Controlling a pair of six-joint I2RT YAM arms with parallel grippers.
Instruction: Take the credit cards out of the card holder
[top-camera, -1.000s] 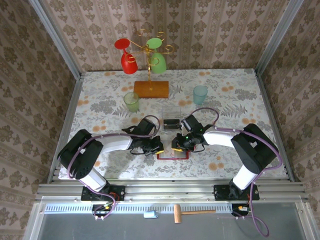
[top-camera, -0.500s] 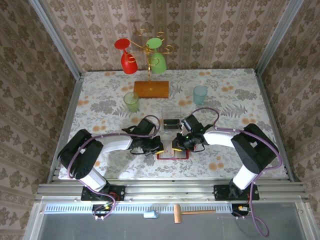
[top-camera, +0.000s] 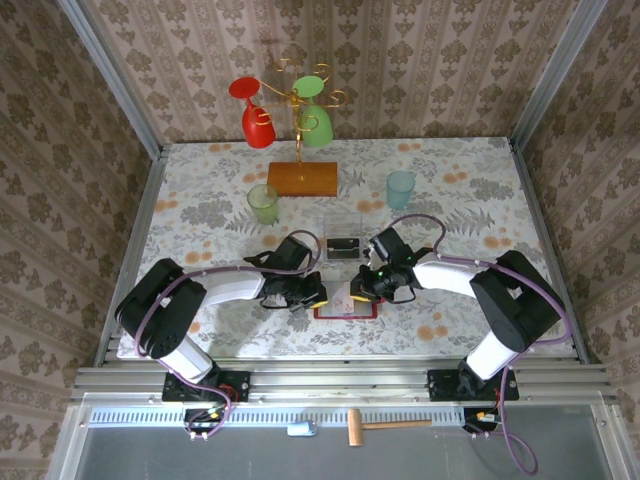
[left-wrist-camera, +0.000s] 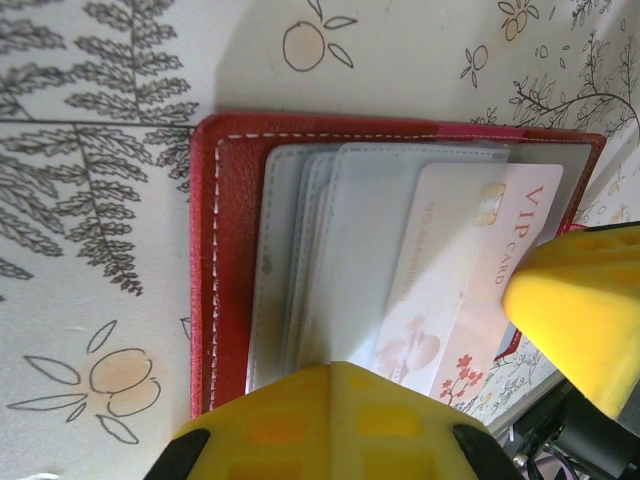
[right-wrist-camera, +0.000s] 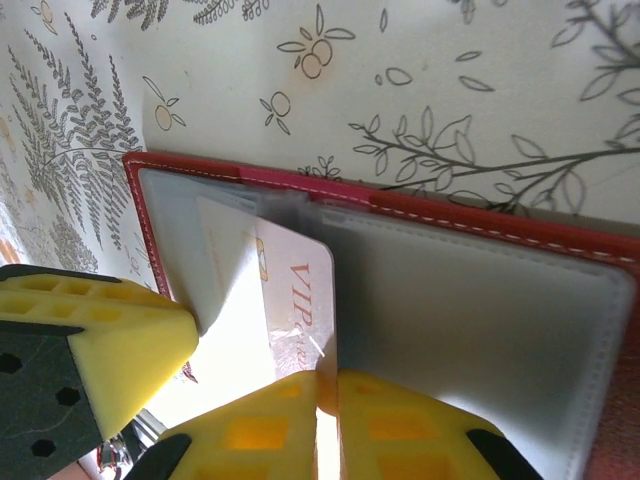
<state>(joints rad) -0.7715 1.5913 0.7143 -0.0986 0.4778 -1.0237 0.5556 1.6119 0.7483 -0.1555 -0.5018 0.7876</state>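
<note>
**Red wallet held down, card partway out: finish the draw in line with the sleeve**

Your right gripper (right-wrist-camera: 258, 352) has its yellow pads (right-wrist-camera: 110, 335) closed on an edge of the pale VIP card (right-wrist-camera: 290, 285). The card sticks partway out of a grey sleeve (left-wrist-camera: 360, 230) in the open wallet (left-wrist-camera: 228, 200). Your left gripper (left-wrist-camera: 335, 410) is shut with nothing between its pads. It sits low over the wallet's other half, apparently pressing it flat, though the contact itself is hidden.

To finish this well, pull along the line of the sleeve and stay low, so the card slides out instead of levering against the sleeve's lip. Leave the left gripper's weight where it is, or the wallet will likely ride along. The hold is only on an edge, so the card may pivot. Go slowly, and if it twists, stop and take a deeper hold.

The wallet lies on the flowered cloth (top-camera: 200, 215) close to the table's near edge, between your two grippers, which stand very near each other above it. Avoid swinging the right gripper across the wallet toward the left one. Just beyond the wallet's far side stands a clear box (top-camera: 343, 228), so do not lift away in that direction. The bare cloth to the wallet's right, beside your right arm, looks like the best place to set the card down. A green cup (top-camera: 263, 203) and a blue cup (top-camera: 400, 188) stand well beyond the wallet, out of the way. You cannot tell whether the other sleeves hold more cards.
</note>
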